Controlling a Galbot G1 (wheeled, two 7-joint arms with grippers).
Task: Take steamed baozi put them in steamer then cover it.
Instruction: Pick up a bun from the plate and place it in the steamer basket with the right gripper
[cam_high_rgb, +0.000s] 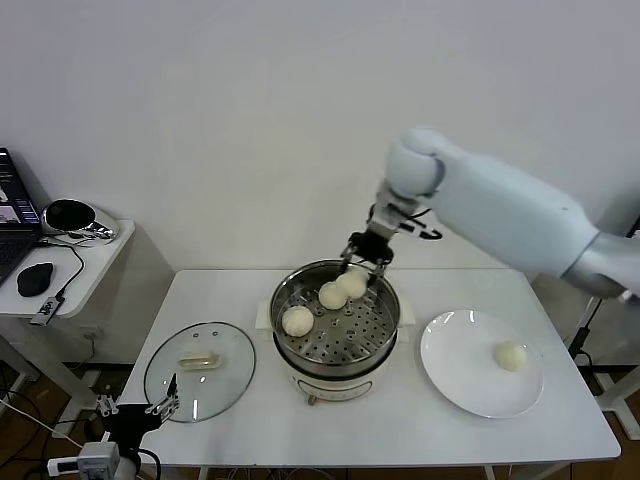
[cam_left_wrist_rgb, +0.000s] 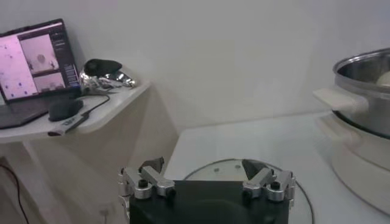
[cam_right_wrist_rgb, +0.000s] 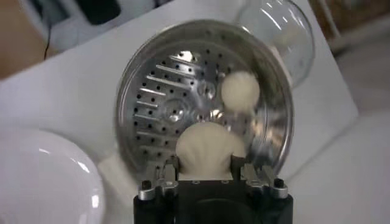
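The steamer (cam_high_rgb: 335, 345) stands mid-table on its white base, uncovered. Two baozi (cam_high_rgb: 298, 320) (cam_high_rgb: 332, 295) rest on its perforated tray. My right gripper (cam_high_rgb: 362, 264) hangs over the pot's far rim, shut on a third baozi (cam_high_rgb: 353, 283). The right wrist view shows that held baozi (cam_right_wrist_rgb: 207, 143) between the right gripper's (cam_right_wrist_rgb: 205, 162) fingers, and a loose baozi (cam_right_wrist_rgb: 240, 90) on the tray of the steamer (cam_right_wrist_rgb: 164, 91). One more baozi (cam_high_rgb: 511, 356) lies on the plate. The cover (cam_high_rgb: 200, 370) lies flat left of the steamer. My left gripper (cam_high_rgb: 135, 408) (cam_left_wrist_rgb: 204, 170) waits open by the cover's (cam_left_wrist_rgb: 210, 168) near edge.
A white plate (cam_high_rgb: 460, 365) sits right of the steamer, near the table's right edge. A side table (cam_high_rgb: 75, 265) at far left carries a laptop (cam_left_wrist_rgb: 33, 67), a mouse and cables. A white wall stands behind the table.
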